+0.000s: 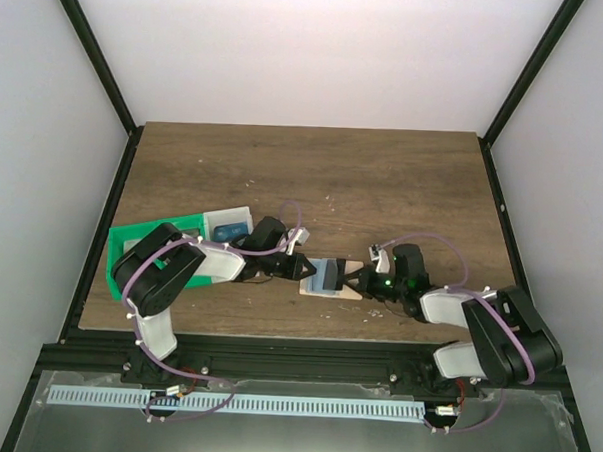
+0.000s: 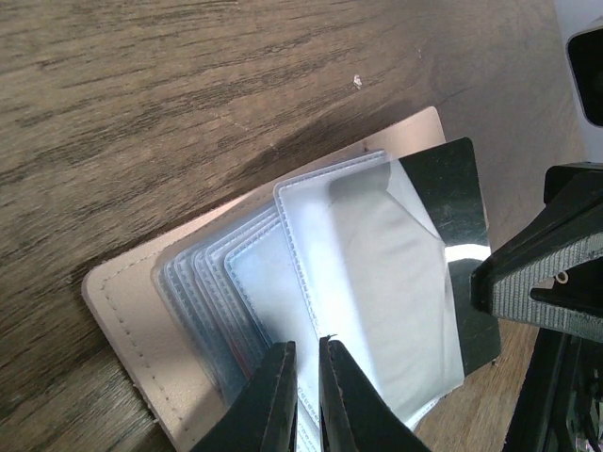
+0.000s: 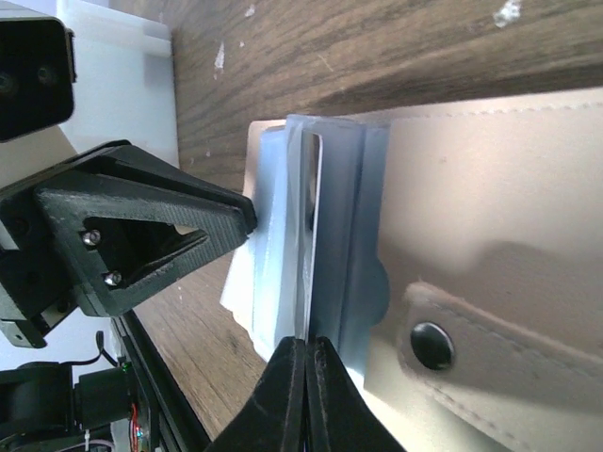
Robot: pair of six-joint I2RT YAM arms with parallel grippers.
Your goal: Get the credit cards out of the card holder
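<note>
The tan card holder [image 1: 331, 279] lies open near the table's front edge, its clear blue-grey sleeves [image 2: 236, 273] fanned out. My left gripper [image 1: 302, 269] meets it from the left. In its wrist view the jaws [image 2: 306, 353] are pinched on the edge of the top clear sleeve [image 2: 377, 273]. My right gripper [image 1: 355, 278] meets it from the right, with its jaws [image 3: 306, 350] shut on a thin edge among the sleeves. A dark shiny card [image 2: 457, 188] sticks out of the top sleeve at that gripper's finger [image 2: 528, 278]. The bright blue card is in the translucent white box.
A green compartment tray [image 1: 141, 241] and a translucent white box [image 1: 229, 223] sit just left of the left gripper. The box also shows in the right wrist view [image 3: 122, 85]. The holder's tan strap with a snap [image 3: 431, 344] lies beside the right fingers.
</note>
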